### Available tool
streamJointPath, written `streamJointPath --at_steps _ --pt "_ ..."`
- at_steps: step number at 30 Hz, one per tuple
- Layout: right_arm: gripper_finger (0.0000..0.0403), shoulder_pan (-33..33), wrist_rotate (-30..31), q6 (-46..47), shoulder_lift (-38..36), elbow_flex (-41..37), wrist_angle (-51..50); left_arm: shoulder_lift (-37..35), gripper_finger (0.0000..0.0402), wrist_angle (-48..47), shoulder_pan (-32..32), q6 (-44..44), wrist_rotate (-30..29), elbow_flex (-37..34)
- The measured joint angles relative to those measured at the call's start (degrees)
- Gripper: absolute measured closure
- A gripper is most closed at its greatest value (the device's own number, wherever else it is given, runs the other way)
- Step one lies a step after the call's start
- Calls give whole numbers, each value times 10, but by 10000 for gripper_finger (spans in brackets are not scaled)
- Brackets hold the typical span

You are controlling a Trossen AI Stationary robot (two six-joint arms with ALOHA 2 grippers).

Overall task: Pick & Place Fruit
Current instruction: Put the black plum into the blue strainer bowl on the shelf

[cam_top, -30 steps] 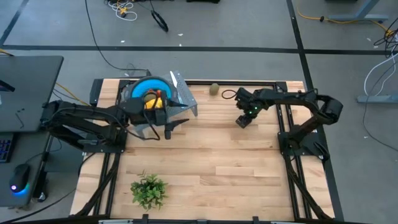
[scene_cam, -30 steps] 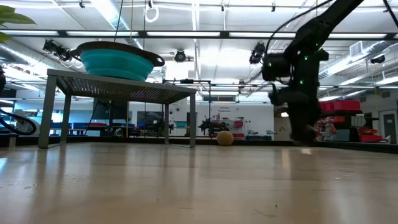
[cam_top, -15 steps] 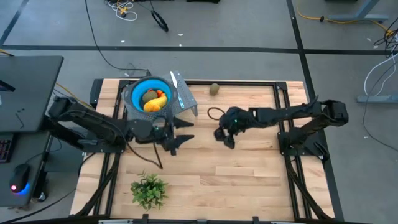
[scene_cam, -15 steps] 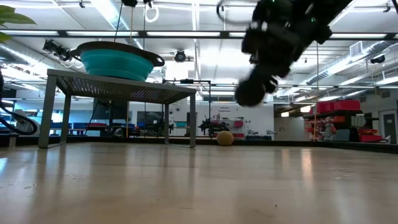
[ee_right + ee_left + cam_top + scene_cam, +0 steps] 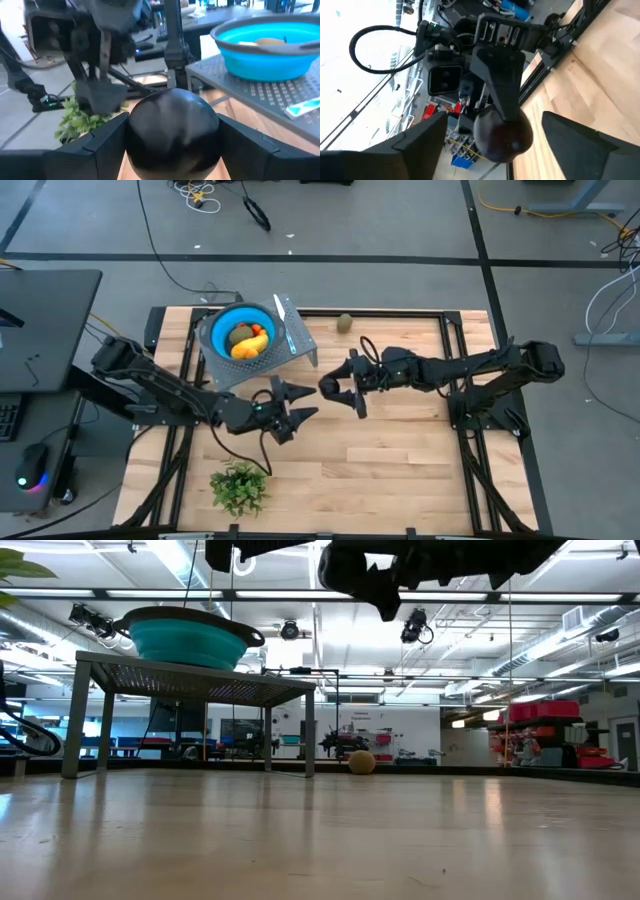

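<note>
Right tool (image 5: 337,390) clamping dark purple-black toy ball (image 5: 172,131) mid-surface; left tool (image 5: 296,402) gaping, facing it. Round blue bowl (image 5: 216,327) at 11 o'clock holding several fruits; olive-brown oval (image 5: 344,322) at 12 awaiting.

Dark ball (image 5: 172,131) between gripper fingers (image 5: 98,150)
</note>
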Motion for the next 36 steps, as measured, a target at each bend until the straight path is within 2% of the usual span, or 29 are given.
streamJointPath --at_steps 5,10,13,16,22,27,36 --pt "123 0 15 -9 0 0 17 0 29 1 15 -6 24 0" --pt "123 7 15 -3 1 0 59 18 9 11 35 19 27 0" --pt "123 22 14 0 2 0 72 43 6 72 47 45 26 0" --pt "123 33 14 0 2 0 74 69 5 139 52 78 26 0" --pt "123 37 34 -10 2 0 74 95 6 156 52 89 77 11" --pt "123 37 33 -10 2 0 73 120 21 159 53 98 30 37" --pt "123 37 34 -11 2 0 62 121 55 163 52 114 -3 37"
